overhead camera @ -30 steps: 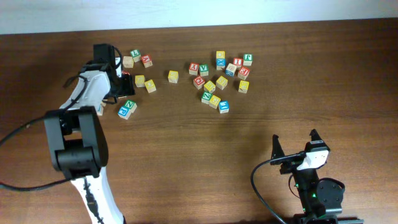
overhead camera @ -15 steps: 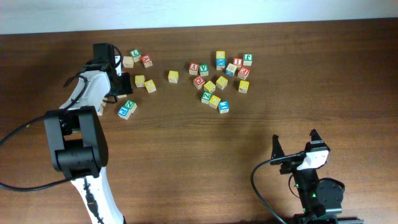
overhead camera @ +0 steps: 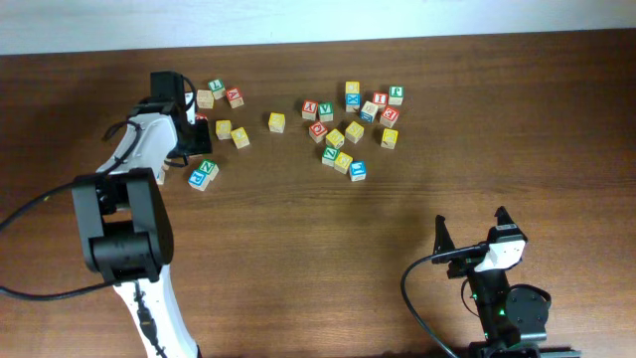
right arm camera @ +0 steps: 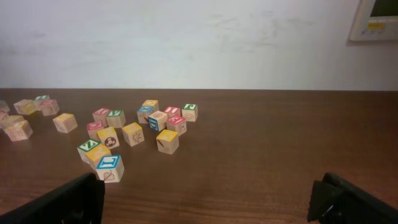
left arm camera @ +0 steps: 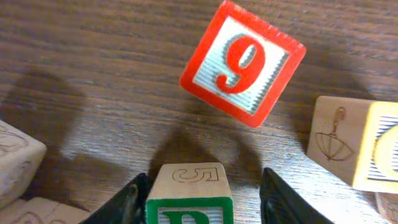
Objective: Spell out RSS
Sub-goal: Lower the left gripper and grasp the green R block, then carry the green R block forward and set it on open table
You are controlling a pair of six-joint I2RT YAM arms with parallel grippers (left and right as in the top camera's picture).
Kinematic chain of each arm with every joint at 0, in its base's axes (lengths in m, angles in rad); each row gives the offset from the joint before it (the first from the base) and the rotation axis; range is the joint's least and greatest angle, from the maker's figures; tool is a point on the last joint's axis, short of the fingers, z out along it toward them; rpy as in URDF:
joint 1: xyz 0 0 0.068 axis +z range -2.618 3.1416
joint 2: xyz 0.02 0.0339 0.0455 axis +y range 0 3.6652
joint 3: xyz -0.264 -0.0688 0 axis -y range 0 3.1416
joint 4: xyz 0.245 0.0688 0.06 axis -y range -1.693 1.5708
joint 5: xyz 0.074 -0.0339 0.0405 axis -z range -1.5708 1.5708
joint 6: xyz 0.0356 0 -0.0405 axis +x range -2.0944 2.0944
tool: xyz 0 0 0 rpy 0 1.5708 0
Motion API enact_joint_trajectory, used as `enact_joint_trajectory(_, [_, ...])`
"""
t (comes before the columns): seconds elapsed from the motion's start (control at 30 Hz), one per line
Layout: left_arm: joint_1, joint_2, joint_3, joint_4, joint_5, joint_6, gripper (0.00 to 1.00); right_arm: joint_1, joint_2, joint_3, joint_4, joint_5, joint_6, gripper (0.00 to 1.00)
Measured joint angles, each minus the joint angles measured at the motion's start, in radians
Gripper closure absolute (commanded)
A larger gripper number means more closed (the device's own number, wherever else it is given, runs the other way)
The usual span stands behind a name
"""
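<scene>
Wooden table (overhead camera: 298, 259): my left gripper (left arm camera: 195, 200) has narrowed around the green R cube (left arm camera: 189, 177), not yet clamped, first letter nearly secured; right gripper (right arm camera: 211, 205) spread wide.

Counter (left arm camera: 93, 56): dark brown, streaky wood grain.
Number block (left arm camera: 242, 64): red border, white ridged face, red 9.
Green block (left arm camera: 189, 193): pale bare-wood top, engraved outline figure; front face solid green, white letter, cut off by frame edge.
Umbrella block (left arm camera: 339, 143): bare wood, engraved umbrella line drawing; adjoining face yellow-edged.
Left claw (left arm camera: 204, 182): black.
Scattered blocks (overhead camera: 354, 131): yellow, red, green, blue faces.
Wall (right arm camera: 186, 37): white.
</scene>
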Motion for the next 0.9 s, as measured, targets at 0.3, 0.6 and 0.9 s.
enact_joint_trajectory(0.3, [0.0,0.001,0.0,0.008,0.002,0.003,0.7,0.0,0.0,0.0,0.0,0.0,0.001,0.02])
enact_joint_trajectory(0.6, [0.0,0.001,0.062,-0.093,0.002,0.003,0.79,0.0,0.0,0.0,0.0,0.0,0.001,0.02])
enact_joint_trajectory(0.9, [0.0,-0.005,0.18,-0.222,0.003,-0.024,0.79,0.0,0.0,0.0,0.0,0.0,0.001,0.02])
